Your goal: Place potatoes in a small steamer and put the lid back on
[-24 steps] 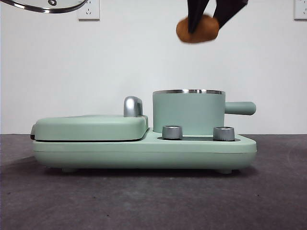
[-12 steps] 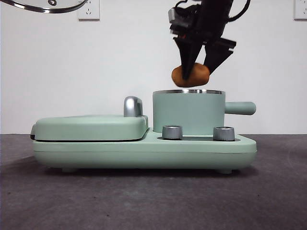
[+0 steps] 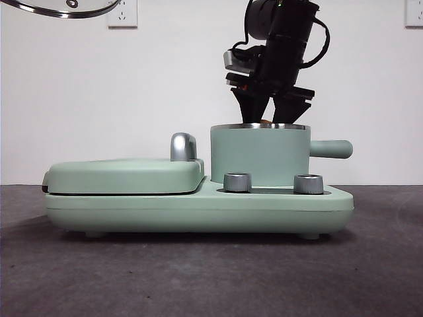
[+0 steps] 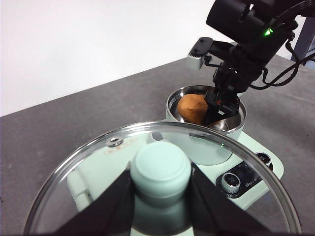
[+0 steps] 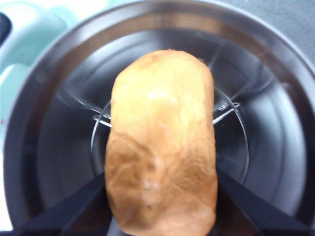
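Potato (image 5: 162, 142), firm, wrinkled, likely slip-free, is held across its middle by the right gripper (image 3: 271, 117) fingers inside the small steamer (image 3: 260, 155); the lid (image 4: 162, 196), fragile glass, is gripped by its knob in the left gripper (image 4: 160, 196).

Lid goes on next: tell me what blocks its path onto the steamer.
The right gripper, shut on the potato, fills the small steamer's mouth. The left gripper holds the lid off to the side.

I see the potato (image 5: 162, 142) down inside the steamer (image 3: 260, 154), between the right gripper's (image 3: 269, 112) jaws. The lid (image 4: 157, 172) sits high up — off to the left, in my left gripper (image 4: 160, 196), well apart from the pot.
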